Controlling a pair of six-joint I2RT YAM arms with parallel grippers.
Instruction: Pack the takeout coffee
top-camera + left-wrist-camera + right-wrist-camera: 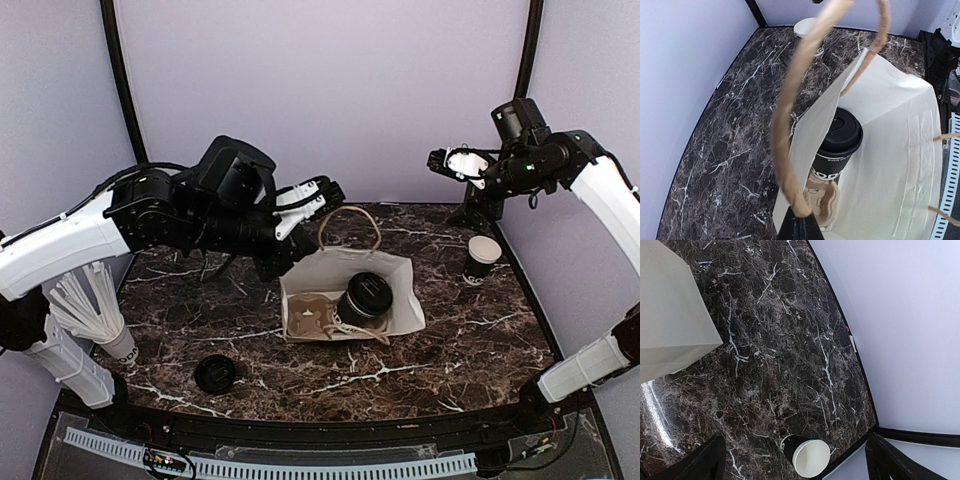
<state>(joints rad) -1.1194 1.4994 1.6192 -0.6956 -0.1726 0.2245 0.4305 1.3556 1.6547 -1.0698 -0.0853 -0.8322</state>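
Note:
The takeout coffee, black with a black lid, stands inside the open white paper bag in the middle of the table. A brown cardboard carrier lies in the bag beside it. My left gripper is above the bag's far left edge, shut on a brown paper handle. The left wrist view shows the handle pinched in the gripper, with the coffee and carrier below. My right gripper hangs open and empty high at the back right.
An uncovered black cup with a white rim stands right of the bag and shows under the right gripper as the cup. A loose black lid lies front left. A white stack stands at the left edge.

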